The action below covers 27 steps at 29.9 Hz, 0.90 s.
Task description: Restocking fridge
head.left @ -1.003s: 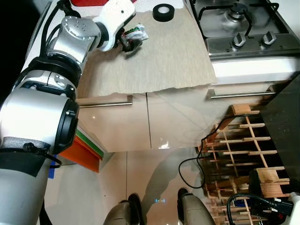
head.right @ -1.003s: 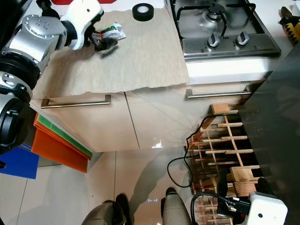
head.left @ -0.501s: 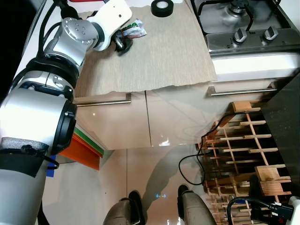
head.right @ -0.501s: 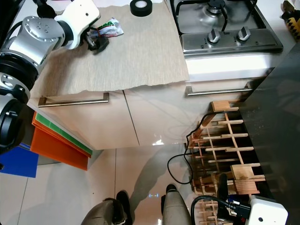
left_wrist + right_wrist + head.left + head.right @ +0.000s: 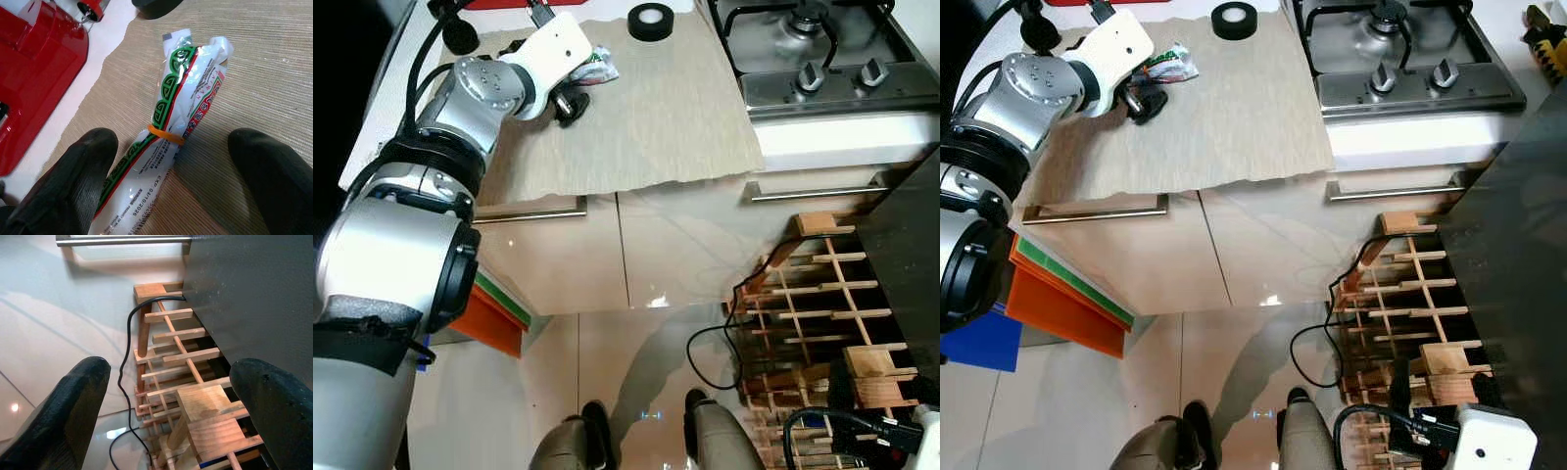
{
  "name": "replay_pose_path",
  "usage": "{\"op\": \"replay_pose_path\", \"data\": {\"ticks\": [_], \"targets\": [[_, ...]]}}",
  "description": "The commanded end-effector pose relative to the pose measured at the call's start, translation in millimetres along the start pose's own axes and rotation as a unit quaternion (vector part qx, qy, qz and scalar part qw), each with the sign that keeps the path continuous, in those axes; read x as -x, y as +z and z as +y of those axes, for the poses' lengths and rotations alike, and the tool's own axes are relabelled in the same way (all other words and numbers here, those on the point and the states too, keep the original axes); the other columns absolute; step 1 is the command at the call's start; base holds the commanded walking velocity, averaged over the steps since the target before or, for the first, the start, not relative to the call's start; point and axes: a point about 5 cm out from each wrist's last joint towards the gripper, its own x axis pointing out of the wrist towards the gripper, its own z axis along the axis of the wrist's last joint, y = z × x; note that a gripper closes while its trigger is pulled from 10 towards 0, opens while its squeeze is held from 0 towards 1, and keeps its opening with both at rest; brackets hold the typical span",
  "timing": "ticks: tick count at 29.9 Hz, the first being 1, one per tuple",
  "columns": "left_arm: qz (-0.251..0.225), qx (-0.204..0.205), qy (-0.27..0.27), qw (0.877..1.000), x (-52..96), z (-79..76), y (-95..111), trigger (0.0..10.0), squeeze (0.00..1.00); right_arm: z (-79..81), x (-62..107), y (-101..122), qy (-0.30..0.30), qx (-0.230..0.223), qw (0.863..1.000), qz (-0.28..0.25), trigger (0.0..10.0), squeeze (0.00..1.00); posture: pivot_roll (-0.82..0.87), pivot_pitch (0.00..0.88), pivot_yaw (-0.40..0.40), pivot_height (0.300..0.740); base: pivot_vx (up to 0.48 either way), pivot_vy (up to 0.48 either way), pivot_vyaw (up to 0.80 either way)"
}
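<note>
Counter [image 5: 636, 137]: our left arm reaches to 11 o'clock, as before.
Left gripper [image 5: 171, 166]: fingers spread wide; it has slid closer around the packet.
Packet [image 5: 181, 117]: lying flat between them, not squeezed yet. Grabbing comes next, we think.
Right gripper [image 5: 171, 396]: hangs open at 5 o'clock.

Pretty bright, uneven artificial light. Glossy floor [image 5: 636, 333] throws small glare spots and soft shadows. Head views are sharp; black fingertips [image 5: 88, 166] go blurry up close.
</note>
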Motion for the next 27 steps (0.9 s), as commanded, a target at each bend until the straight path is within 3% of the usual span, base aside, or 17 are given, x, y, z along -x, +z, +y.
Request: {"op": "replay_pose_path", "data": {"ticks": [1, 5, 8, 16, 27], "targets": [[0.065, 0.039, -0.046, 0.996, -5.9, -28.8, -34.8, 0.0, 0.00, -0.1, 1.1, 0.8, -0.003, 0.001, 1.000, 0.005, 10.0, 0.00, -0.44, 0.273, 0.080, 0.740, 0.000, 0.000, 0.00], [0.057, 0.096, -0.037, 0.993, -6.5, -29.4, -34.9, 0.0, 0.00, 0.4, 0.3, 1.3, -0.005, 0.001, 1.000, 0.003, 10.0, 0.00, -0.44, 0.272, 0.080, 0.740, 0.000, 0.000, 0.00], [0.064, 0.111, -0.034, 0.991, -6.6, -31.0, -37.9, 0.0, 0.00, 2.1, -0.3, 1.1, -0.003, 0.000, 1.000, 0.004, 10.0, 0.00, -0.43, 0.278, 0.079, 0.740, 0.000, 0.000, 0.00], [0.075, 0.082, -0.020, 0.994, -6.4, -30.8, -41.9, 0.0, 0.00, 4.0, -3.2, 0.1, 0.000, -0.002, 1.000, 0.004, 10.0, 0.00, -0.43, 0.280, 0.079, 0.740, 0.000, 0.000, 0.00], [0.012, 0.090, 0.006, 0.996, -5.9, -15.8, -16.9, 0.0, 0.00, 7.7, -11.6, -1.0, 0.003, -0.006, 1.000, -0.002, 10.0, 0.00, -0.39, 0.269, 0.076, 0.740, 0.000, 0.000, 0.00]]}}
